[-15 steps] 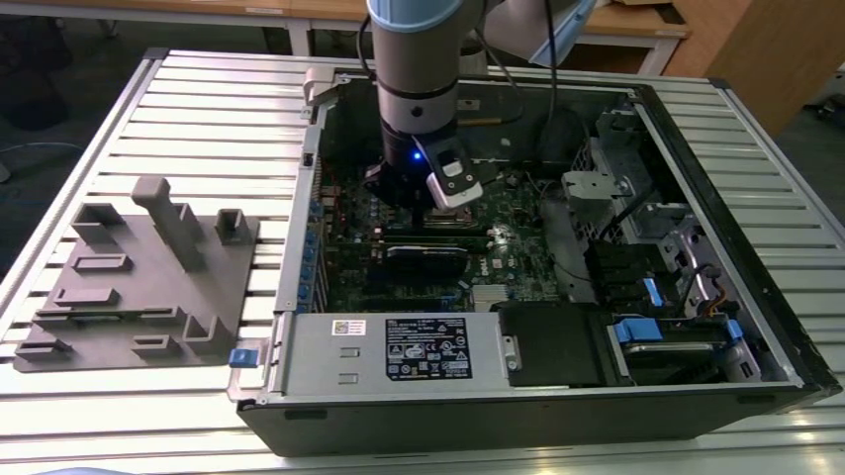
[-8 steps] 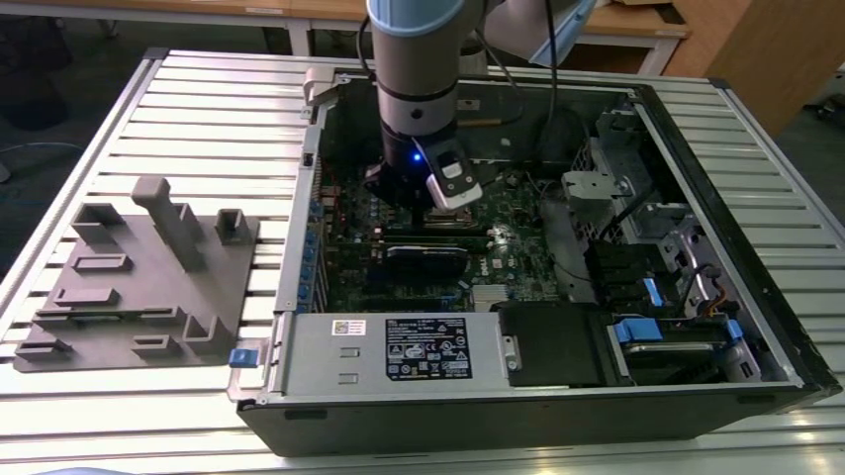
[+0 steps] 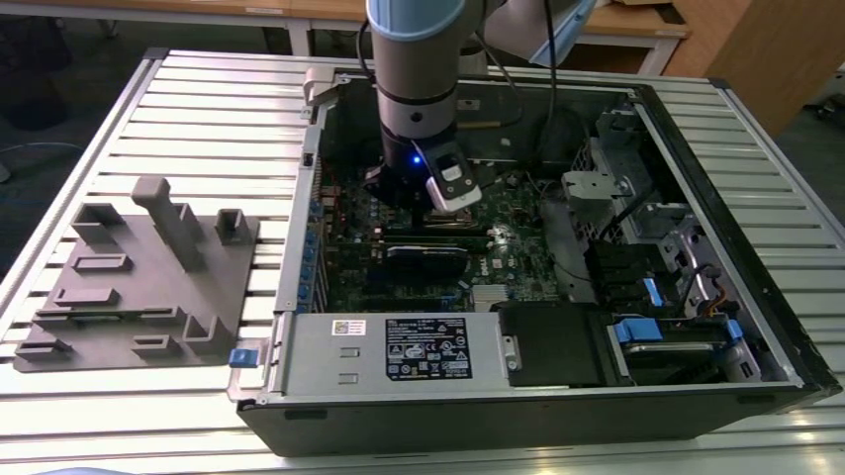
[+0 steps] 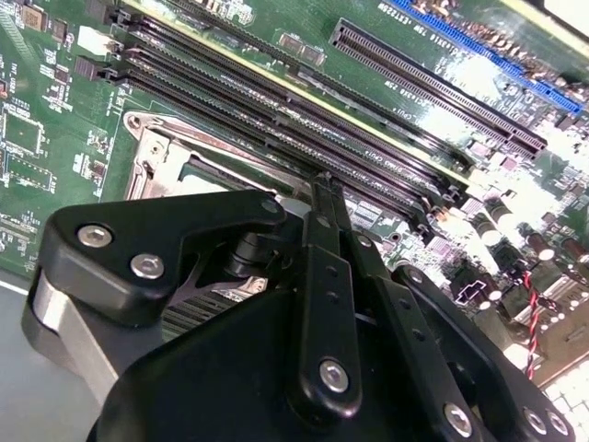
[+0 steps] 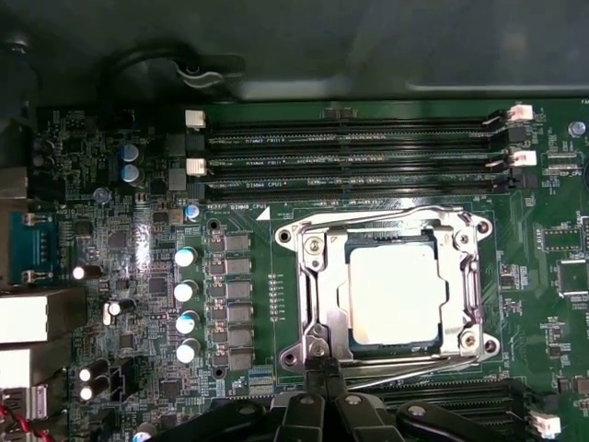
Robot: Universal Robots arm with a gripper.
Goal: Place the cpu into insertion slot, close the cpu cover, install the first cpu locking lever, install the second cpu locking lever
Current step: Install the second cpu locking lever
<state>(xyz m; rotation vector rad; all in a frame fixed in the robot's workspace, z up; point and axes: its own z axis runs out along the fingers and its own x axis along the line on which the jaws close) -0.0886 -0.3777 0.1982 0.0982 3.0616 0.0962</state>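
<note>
In the first wrist view the cpu (image 5: 396, 295), a pale silver square, lies flat in the insertion slot (image 5: 287, 235) on the green motherboard. The cpu cover (image 5: 469, 276) lies down over it as a silver frame around its edges. Thin wire locking levers run along two sides of the slot, one (image 5: 368, 218) by the memory slots and one (image 5: 414, 366) on the opposite side. My gripper (image 5: 319, 357) is shut, its black fingertips together at a corner of the slot by a screw. In the second wrist view the fingertips (image 4: 322, 189) meet just over the slot's metal frame (image 4: 161, 157). The exterior view has the gripper (image 3: 425, 213) low inside the case.
Long black memory slots (image 5: 350, 143) run beside the socket, and a row of capacitors (image 5: 186, 295) stands on its other side. In the exterior view a power supply (image 3: 383, 351) and drive bays (image 3: 660, 332) line the case's near wall. A grey fixture plate (image 3: 133, 277) lies on the exterior view's left.
</note>
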